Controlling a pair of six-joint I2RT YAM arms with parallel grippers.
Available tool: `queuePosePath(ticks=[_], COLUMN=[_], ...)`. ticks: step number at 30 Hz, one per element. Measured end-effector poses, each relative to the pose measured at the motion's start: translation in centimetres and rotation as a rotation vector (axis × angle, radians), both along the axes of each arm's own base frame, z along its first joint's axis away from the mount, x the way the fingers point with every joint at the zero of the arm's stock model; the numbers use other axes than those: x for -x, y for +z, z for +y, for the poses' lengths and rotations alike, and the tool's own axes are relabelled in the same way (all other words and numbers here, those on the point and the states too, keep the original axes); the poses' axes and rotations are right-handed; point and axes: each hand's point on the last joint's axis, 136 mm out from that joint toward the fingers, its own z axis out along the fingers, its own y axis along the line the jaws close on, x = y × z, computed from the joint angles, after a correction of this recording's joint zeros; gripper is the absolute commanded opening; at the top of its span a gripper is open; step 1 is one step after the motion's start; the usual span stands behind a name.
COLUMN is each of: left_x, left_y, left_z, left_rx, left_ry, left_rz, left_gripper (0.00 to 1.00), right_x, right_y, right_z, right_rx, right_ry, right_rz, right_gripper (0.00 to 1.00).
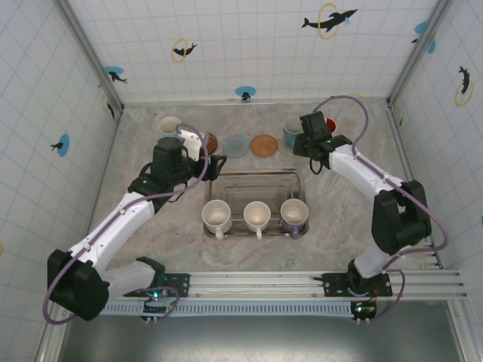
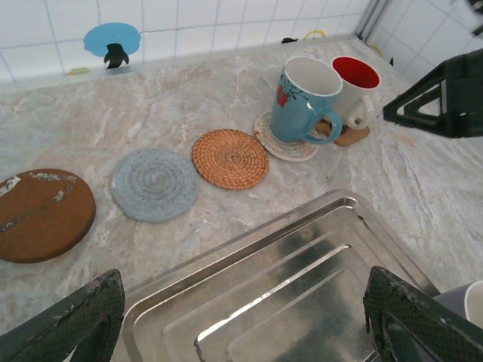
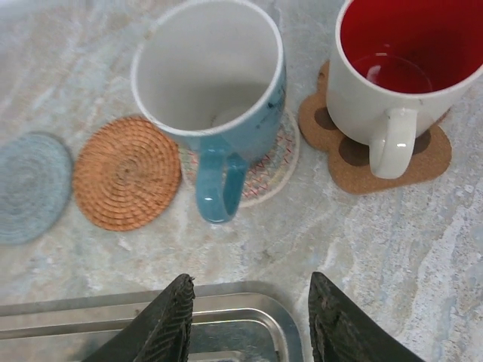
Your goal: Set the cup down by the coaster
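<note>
Blue mug (image 3: 211, 98) on coaster (image 3: 273, 170), right gripper (image 3: 251, 283) parted beside

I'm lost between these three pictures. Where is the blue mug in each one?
Top external: blue mug far back, right of centre.
Left wrist: blue mug upper right, beside the red-lined mug.
Right wrist: blue mug top centre, handle pointing down the picture.
Shared landmark: the orange woven coaster just to its left.

The blue mug (image 3: 207, 75) and the red-lined white mug (image 3: 362, 105) look glazed and glossy. The orange coaster (image 3: 127, 173) and grey-blue coaster (image 3: 30, 185) are coiled, rough weave; the brown disc (image 2: 41, 215) looks like worn wood. The tray (image 2: 302, 286) is mirror-bright metal on a matt, marble-patterned table (image 2: 189, 98)
</note>
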Motion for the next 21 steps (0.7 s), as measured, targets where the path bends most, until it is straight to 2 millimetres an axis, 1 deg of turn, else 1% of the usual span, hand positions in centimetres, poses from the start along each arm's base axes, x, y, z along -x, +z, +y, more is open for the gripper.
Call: queuePosePath(ticks=[3, 7, 10, 13, 18, 21], left_x=[-0.1, -0.3, -0.5, -0.5, -0.6, -0.6], left_y=[0.1, 0.5, 0.5, 0.2, 0.0, 0.1], left_z=[0.1, 0.2, 0.4, 0.7, 1.3, 2.1], left_rx=[0.005, 0.023, 0.033, 0.035, 0.038, 0.035], left_ry=[0.012, 0.035, 0.059, 0.085, 0.138, 0.192], left_rz=[0.007, 0.017, 0.028, 0.050, 0.086, 0.113], left_gripper=[0.82, 0.82, 0.82, 0.81, 0.79, 0.77], right_x=[0.0, 0.7, 0.9, 1.5, 3.1, 3.5], right_y=[2.3, 5.3, 6.5, 6.4, 4.3, 4.2], right_z=[0.6, 1.1, 1.2, 1.2, 0.7, 0.6], right_rx=[-0.081, -0.198, -0.252, -0.286, -0.302, -0.317], right_ry=[-0.007, -0.019, -0.025, -0.023, -0.029, -0.026], right_rz=[-0.072, -0.173, -0.221, -0.238, -0.220, -0.228], right_gripper=[0.47, 0.49, 0.49, 0.50, 0.50, 0.51])
